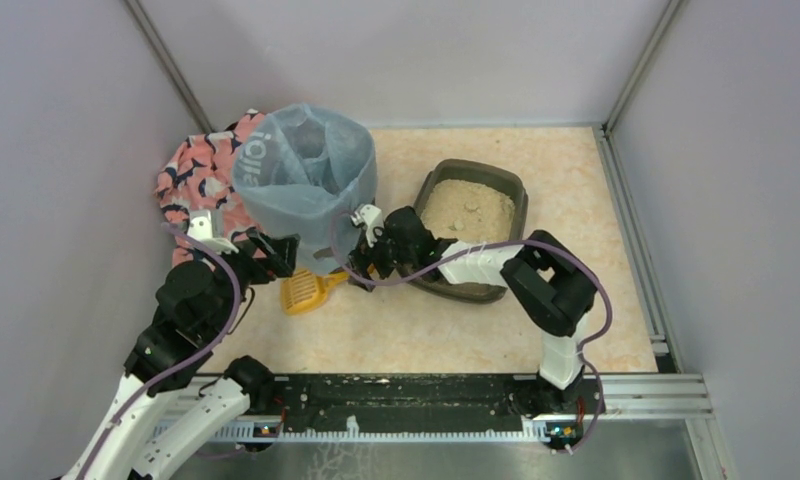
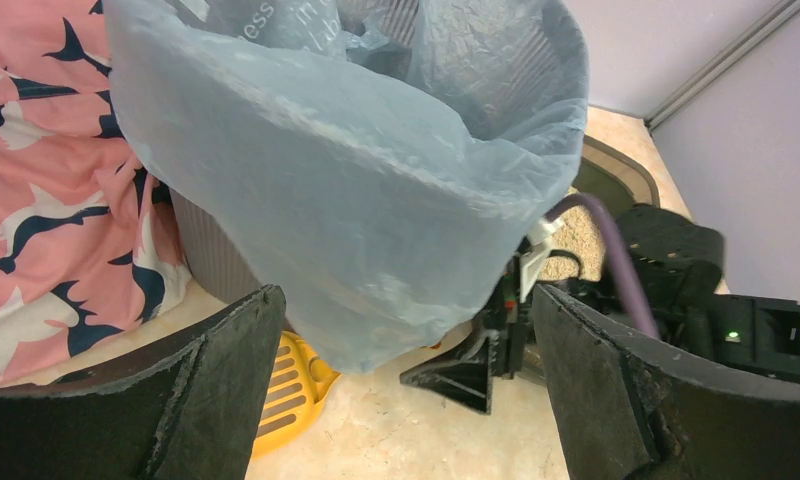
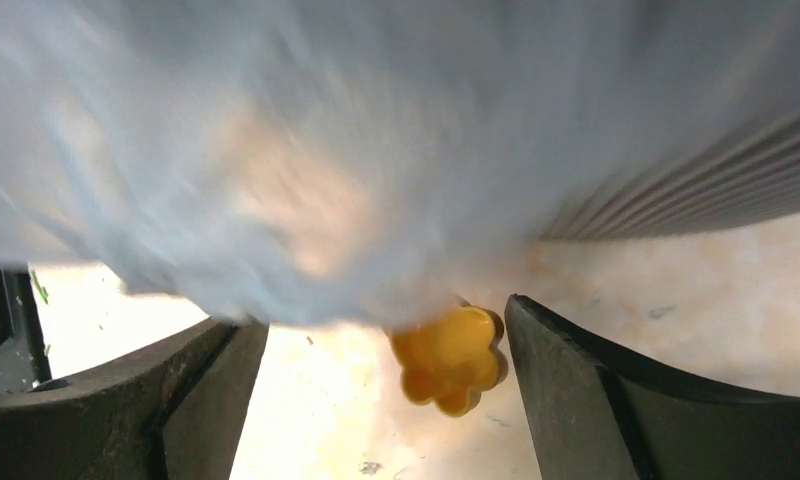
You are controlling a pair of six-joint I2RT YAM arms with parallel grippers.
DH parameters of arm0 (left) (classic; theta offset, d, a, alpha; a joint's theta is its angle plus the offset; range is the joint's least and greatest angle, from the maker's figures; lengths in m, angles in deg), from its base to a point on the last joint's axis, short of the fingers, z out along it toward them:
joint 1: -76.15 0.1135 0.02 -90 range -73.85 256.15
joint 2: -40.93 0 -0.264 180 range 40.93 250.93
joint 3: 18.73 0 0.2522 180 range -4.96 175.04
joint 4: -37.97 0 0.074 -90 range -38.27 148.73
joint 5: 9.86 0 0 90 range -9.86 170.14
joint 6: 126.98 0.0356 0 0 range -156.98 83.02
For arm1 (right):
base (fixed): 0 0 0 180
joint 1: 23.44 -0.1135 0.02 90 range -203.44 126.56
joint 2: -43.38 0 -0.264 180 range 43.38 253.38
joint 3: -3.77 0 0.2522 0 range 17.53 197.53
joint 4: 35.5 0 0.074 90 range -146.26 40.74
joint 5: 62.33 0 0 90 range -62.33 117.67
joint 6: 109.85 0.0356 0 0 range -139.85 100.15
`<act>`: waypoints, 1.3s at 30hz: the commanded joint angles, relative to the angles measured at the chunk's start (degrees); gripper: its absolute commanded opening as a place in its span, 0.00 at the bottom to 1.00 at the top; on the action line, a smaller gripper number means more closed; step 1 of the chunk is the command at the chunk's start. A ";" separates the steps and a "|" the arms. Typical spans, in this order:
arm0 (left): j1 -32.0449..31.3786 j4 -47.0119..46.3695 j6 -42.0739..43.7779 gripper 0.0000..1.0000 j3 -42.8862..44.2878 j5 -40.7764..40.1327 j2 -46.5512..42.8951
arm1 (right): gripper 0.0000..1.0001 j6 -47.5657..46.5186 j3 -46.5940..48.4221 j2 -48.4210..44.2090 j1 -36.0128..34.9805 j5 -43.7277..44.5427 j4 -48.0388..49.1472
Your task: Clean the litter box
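Note:
The litter box [image 1: 471, 213], a shallow dark tray of beige litter, sits right of the bin; its rim also shows in the left wrist view [image 2: 621, 180]. A yellow slotted scoop [image 1: 311, 290] lies on the floor by the bin's foot. Its head shows in the left wrist view [image 2: 286, 390]. Its flower-shaped handle end [image 3: 448, 362] lies between the open fingers of my right gripper [image 3: 386, 395], nearer the right finger and untouched. My right gripper [image 1: 363, 262] is low by the bin. My left gripper [image 1: 281, 262] is open and empty [image 2: 406, 400], well above the floor.
A tall bin lined with a light blue bag [image 1: 306, 170] stands left of the litter box, its bag hanging over its side. A pink patterned cloth [image 1: 196, 175] lies behind it at the left. Walls close the floor on three sides.

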 commanded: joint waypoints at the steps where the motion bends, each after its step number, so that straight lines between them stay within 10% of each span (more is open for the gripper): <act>1: 0.00 -1.63 0.56 0.99 -0.25 -0.34 -0.04 | 0.89 1.06 3.31 5.14 -1.96 0.05 -5.65; 10: 0.09 0.84 2.13 0.99 1.03 -2.17 -1.30 | 0.88 2.12 4.64 7.29 -1.84 0.80 -5.10; 21: 0.05 -1.86 1.43 0.99 -0.92 -0.01 0.22 | 0.62 2.39 1.12 3.77 -1.48 0.28 -3.70; 29: 0.02 -1.34 0.85 0.99 -0.89 0.77 0.86 | 0.00 2.39 2.89 3.60 -1.48 -0.61 -5.01; 39: 0.06 -3.87 -0.07 0.99 -2.65 2.45 1.55 | 0.00 1.20 -1.64 -6.69 -1.13 0.57 -9.68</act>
